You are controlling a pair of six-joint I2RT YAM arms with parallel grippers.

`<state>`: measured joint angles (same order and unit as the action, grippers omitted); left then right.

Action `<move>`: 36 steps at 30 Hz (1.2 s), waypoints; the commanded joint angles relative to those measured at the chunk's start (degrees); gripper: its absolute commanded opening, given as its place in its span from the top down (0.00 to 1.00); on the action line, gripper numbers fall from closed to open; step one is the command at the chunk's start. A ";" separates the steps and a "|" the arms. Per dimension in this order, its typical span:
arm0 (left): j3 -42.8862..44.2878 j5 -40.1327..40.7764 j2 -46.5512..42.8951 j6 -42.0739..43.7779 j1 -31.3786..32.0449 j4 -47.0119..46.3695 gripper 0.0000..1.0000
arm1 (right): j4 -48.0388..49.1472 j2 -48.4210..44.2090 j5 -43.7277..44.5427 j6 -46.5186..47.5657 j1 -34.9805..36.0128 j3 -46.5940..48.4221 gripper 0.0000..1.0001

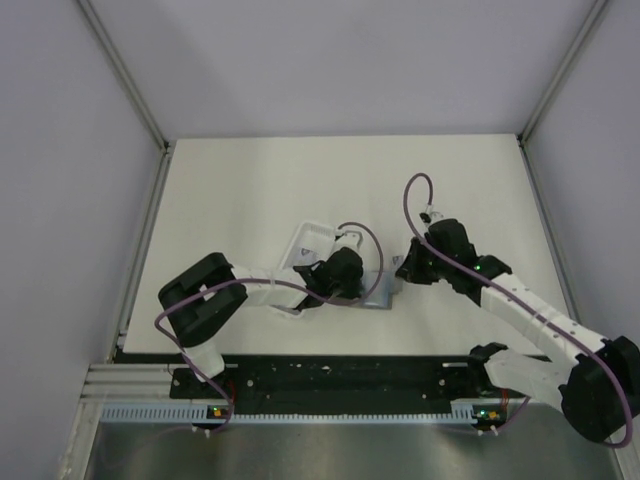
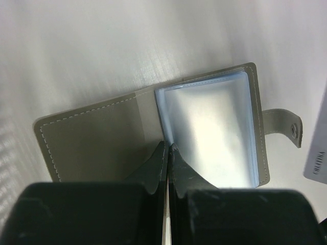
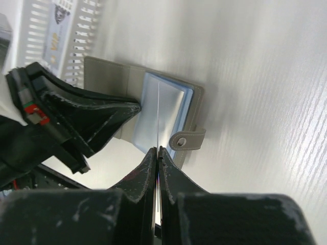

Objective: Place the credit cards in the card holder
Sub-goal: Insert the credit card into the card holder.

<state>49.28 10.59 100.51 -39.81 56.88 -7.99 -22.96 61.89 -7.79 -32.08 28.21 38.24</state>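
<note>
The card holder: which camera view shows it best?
The left wrist view: the card holder lies open, nearly whole, pockets and strap clear. In the right wrist view the left fingers and an edge-on credit card cover part. In the top view it is small, half under the left arm.

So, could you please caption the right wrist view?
Right pincer holds a credit card edge-on at the open card holder.

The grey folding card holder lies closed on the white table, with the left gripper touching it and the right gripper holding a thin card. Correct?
No: the grey folding card holder lies open, its bluish pockets exposed, as the left wrist view shows. The rest is right.
</note>
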 commanded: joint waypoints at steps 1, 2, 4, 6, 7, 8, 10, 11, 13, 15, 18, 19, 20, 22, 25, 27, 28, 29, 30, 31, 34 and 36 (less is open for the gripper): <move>-1.73 0.83 -1.02 -0.88 0.77 7.02 1.00 | 0.19 -3.53 -0.82 -3.51 -0.61 -0.09 1.00; -1.64 0.92 -1.19 -0.97 0.86 7.02 1.00 | 0.89 -3.18 -1.52 -4.39 -0.61 -0.27 1.00; -1.29 1.10 -1.37 -1.06 0.95 7.28 1.00 | 2.65 -1.25 -2.75 -5.62 -0.61 -0.97 1.00; -1.11 1.19 -1.37 -1.06 0.95 7.46 1.00 | 5.54 0.94 -4.50 -6.77 -0.61 -2.37 1.00; -1.03 1.27 -1.37 -1.14 0.95 7.55 1.00 | 7.30 1.74 -5.73 -7.12 -0.61 -3.34 1.00; -1.02 1.28 -1.28 -1.06 1.04 7.64 1.00 | 8.71 2.53 -6.53 -7.73 -0.61 -4.13 1.00; -1.11 1.19 -1.37 -1.15 1.04 7.55 1.00 | 10.91 3.85 -7.23 -8.53 -0.61 -5.54 1.00; -1.11 1.01 -1.28 -1.14 1.04 7.38 1.00 | 11.35 4.38 -7.24 -8.88 -0.61 -6.15 1.00; -1.11 0.84 -1.11 -1.06 1.04 7.29 1.00 | 11.45 5.43 -6.89 -8.97 -0.61 -6.68 1.00; -1.20 0.75 -0.84 -0.79 1.12 7.11 1.00 | 11.10 5.79 -6.01 -8.88 -0.61 -7.04 1.00; -1.20 0.66 -0.93 -0.79 1.04 7.02 1.00 | 10.22 6.49 -4.60 -8.53 -0.61 -7.04 1.00; -1.20 0.57 -0.84 -0.71 1.12 6.93 1.00 | 9.96 7.10 -4.34 -8.44 -0.61 -6.86 1.00; -1.20 0.40 -0.84 -0.71 1.13 6.76 1.00 | 9.78 7.72 -4.34 -8.44 -0.61 -6.77 1.00; -1.20 0.13 -0.58 -0.62 1.04 6.41 1.00 | 9.60 9.73 -4.42 -8.09 -0.61 -6.42 1.00; -1.11 -0.31 -0.23 -0.53 1.13 6.23 1.00 | 9.60 12.37 -3.99 -8.18 -0.61 -6.16 1.00; -1.02 -0.48 -0.23 -0.62 1.04 6.06 1.00 | 9.60 13.95 -3.46 -8.18 -0.61 -5.90 1.00; -1.20 -0.48 -0.14 -0.62 1.12 5.97 1.00 | 9.78 14.57 -3.37 -8.44 -0.61 -5.81 1.00; -1.20 -0.57 -0.14 -0.53 1.13 5.88 1.00 | 9.95 15.19 -3.37 -8.44 -0.61 -5.81 1.00; -1.20 -0.57 -0.05 -0.62 1.13 5.88 1.00 | 10.30 15.63 -3.54 -8.44 -0.61 -5.81 1.00; -1.29 -0.57 0.04 -0.62 1.13 5.88 1.00 | 10.65 15.98 -3.72 -8.62 -0.61 -5.81 1.00; -1.29 -0.66 -0.05 -0.62 1.13 5.79 1.00 | 12.06 16.68 -4.69 -8.88 -0.61 -5.89 1.00; -1.20 -0.83 -0.14 -0.53 1.13 5.62 1.00 | 12.50 17.38 -4.95 -8.97 -0.61 -5.81 1.00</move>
<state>49.28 11.33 99.74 -40.84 57.54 -5.96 -9.52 76.51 -15.42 -41.71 28.18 32.38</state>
